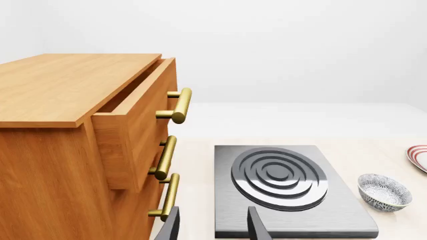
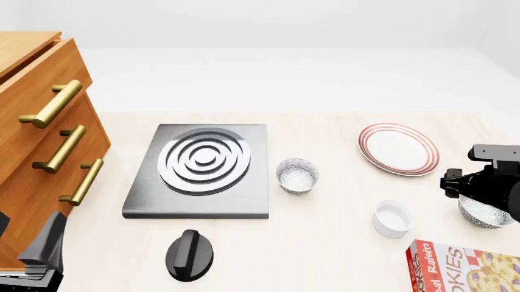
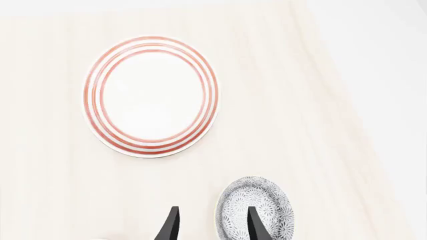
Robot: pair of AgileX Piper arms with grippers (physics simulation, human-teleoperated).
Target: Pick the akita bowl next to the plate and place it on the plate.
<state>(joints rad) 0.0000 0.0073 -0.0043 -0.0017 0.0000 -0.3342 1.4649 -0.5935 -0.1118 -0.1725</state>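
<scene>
The akita bowl (image 3: 267, 212) is speckled grey-black and stands on the table beside the red-ringed white plate (image 3: 151, 97). In the front view this bowl (image 2: 485, 214) shows at the right edge, half hidden under my right arm, with the plate (image 2: 398, 149) further back and to its left. My right gripper (image 3: 212, 227) is open above the bowl's rim, one finger over its inside and the other outside it. My left gripper (image 1: 212, 230) is open and empty at the near left (image 2: 41, 249), beside the wooden cabinet.
A second speckled bowl (image 2: 296, 175) stands next to the grey stove plate (image 2: 203, 164). A white cup (image 2: 393, 218), a cookie box (image 2: 463, 267) and a black knob (image 2: 189, 254) lie near the front. The cabinet (image 2: 33, 121) at left has its top drawer (image 1: 137, 112) pulled out.
</scene>
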